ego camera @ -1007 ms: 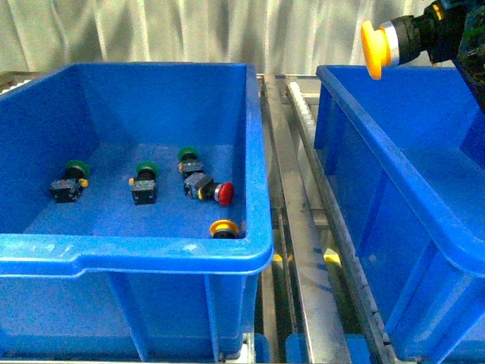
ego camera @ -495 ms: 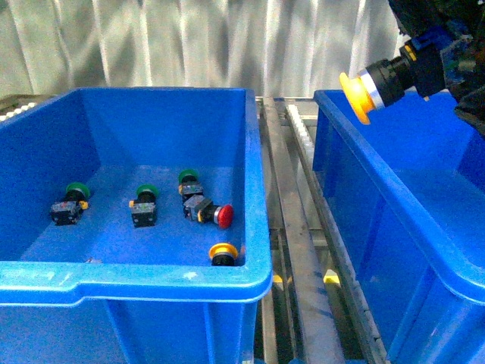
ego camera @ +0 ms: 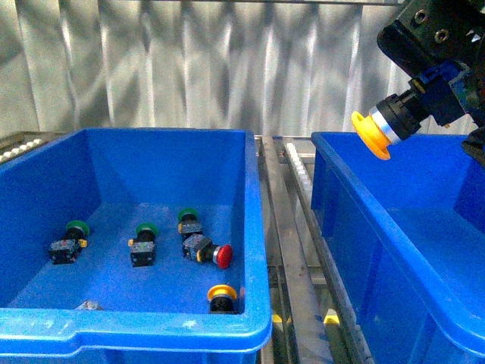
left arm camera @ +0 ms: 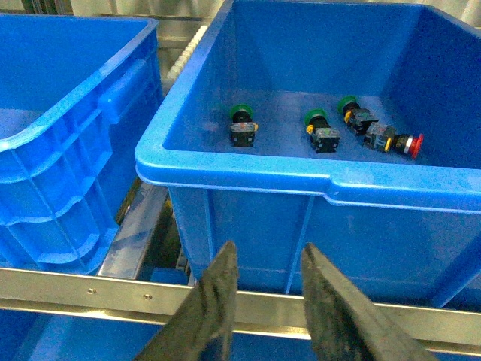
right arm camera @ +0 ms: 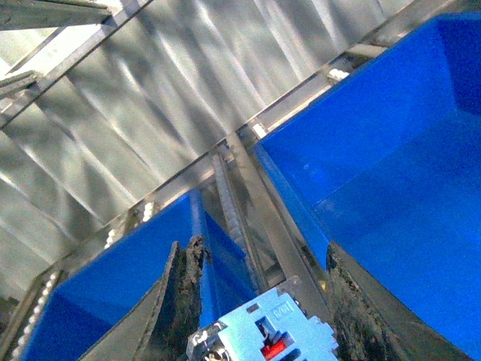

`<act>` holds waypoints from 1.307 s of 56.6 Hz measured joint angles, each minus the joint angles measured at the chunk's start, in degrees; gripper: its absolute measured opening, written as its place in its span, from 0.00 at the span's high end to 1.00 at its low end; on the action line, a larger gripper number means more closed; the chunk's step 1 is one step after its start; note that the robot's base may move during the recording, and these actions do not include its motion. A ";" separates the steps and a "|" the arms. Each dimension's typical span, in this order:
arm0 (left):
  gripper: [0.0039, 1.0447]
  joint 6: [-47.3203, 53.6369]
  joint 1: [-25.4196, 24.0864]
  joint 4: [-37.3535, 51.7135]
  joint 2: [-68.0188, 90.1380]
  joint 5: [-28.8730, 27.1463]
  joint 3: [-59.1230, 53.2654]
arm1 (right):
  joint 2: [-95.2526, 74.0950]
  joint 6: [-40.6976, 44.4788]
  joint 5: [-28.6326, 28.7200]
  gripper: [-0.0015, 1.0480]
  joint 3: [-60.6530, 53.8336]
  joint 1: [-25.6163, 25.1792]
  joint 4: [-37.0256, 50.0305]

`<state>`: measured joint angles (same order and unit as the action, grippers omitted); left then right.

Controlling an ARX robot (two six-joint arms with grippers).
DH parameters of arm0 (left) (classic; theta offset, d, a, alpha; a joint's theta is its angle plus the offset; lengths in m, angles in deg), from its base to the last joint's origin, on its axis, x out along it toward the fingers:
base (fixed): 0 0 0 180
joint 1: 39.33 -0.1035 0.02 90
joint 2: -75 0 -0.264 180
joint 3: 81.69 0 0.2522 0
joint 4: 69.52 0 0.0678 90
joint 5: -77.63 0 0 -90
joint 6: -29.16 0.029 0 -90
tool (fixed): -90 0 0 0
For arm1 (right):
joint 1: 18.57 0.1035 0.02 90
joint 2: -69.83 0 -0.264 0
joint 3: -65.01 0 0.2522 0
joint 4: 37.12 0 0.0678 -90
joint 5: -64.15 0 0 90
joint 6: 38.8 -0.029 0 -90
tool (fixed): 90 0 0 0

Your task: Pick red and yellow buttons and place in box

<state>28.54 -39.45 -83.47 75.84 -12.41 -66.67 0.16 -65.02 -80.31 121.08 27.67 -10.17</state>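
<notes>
Filling the left of the front view, the big bin [ego camera: 151, 227] sits beside the box [ego camera: 394, 250] on the right, with a metal rail frame [ego camera: 292, 227] between them. Inside the bin lie 5 switches: 3 green ones [ego camera: 144, 244] in a rough row across the floor, a red button [ego camera: 208, 251] on its side just right of them, and a yellow button [ego camera: 222, 297] in the near right corner, touching the front wall.

Up at the right, the right tool [ego camera: 424, 106] grips another yellow-capped button [ego camera: 379, 129] by its light-blue contact block — cap tilted toward the left, held in the air above the box's near rim. The left tool [left arm camera: 267, 301] hangs outside the bin's front wall, its fingers [left arm camera: 218, 301] a narrow gap apart and holding nothing.
</notes>
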 joint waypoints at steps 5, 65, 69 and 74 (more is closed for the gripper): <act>0.55 0.00 0.00 0.00 0.00 0.02 0.00 | 0.48 0.28 -0.13 0.61 -0.20 0.04 -0.92; 0.07 0.17 0.02 0.13 0.00 -0.02 0.00 | 6.78 9.75 16.74 0.61 -4.59 -23.02 -15.37; 0.07 0.20 0.02 0.11 0.00 0.00 0.00 | 7.41 9.46 17.75 0.61 -4.61 -25.05 -16.00; 0.07 0.17 0.02 0.13 0.00 0.00 0.00 | 8.76 9.46 18.95 0.61 -4.98 -27.82 -16.17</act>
<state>28.71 -39.42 -83.33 75.84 -12.41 -66.67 8.93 -55.55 -61.36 116.10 -0.16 -26.35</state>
